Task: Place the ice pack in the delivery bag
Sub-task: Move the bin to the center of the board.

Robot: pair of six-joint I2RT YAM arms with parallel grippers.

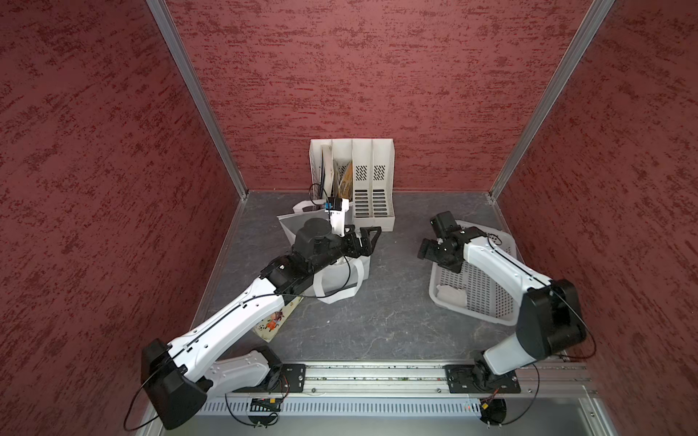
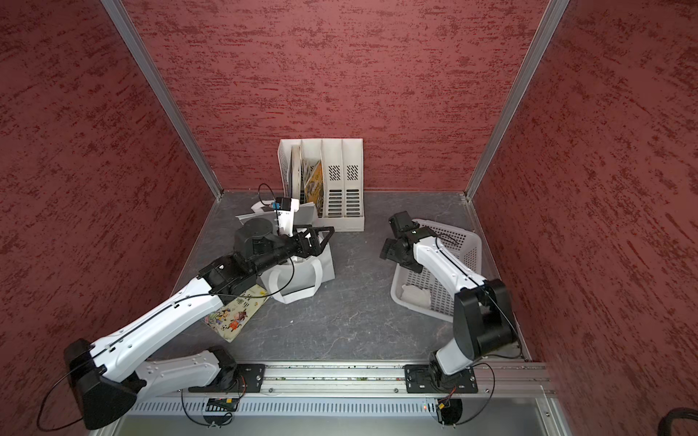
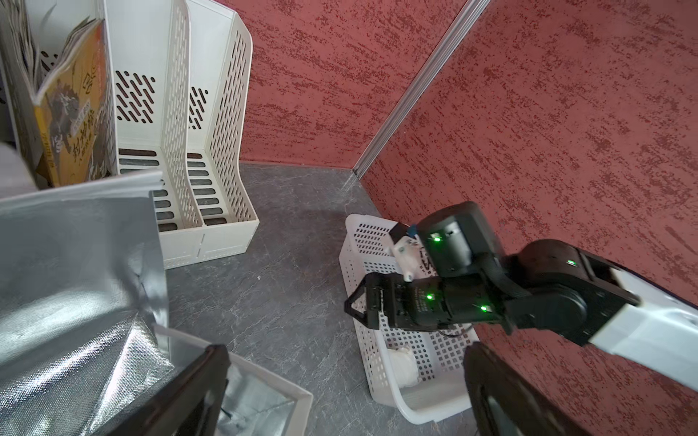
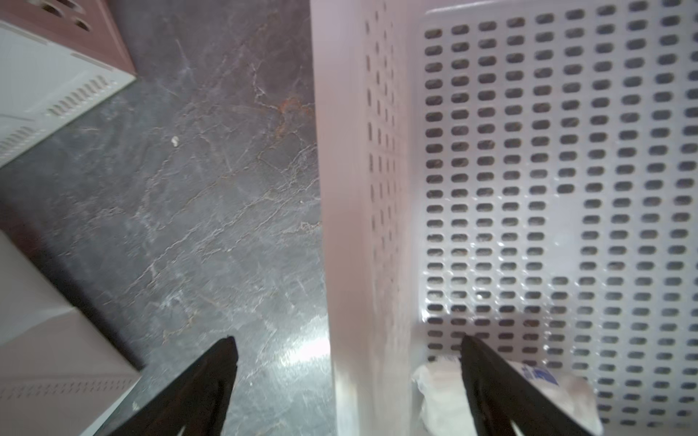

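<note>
Ice pack (image 4: 434, 402) lies in the perforated basket (image 4: 351, 151), just beside one fingertip of the downward-pointing right gripper (image 4: 348, 339), jaws wide, empty, astride the basket wall.

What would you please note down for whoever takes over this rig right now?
Left gripper: open, empty, at the bag's open mouth.
Right gripper: open, empty, fingers on either side of a basket wall.
Ice pack: lying in a basket corner, not gripped.
Done: bag stands open, flap up.
Left: grasp the ice pack, carry it across, release it inside the bag.
</note>
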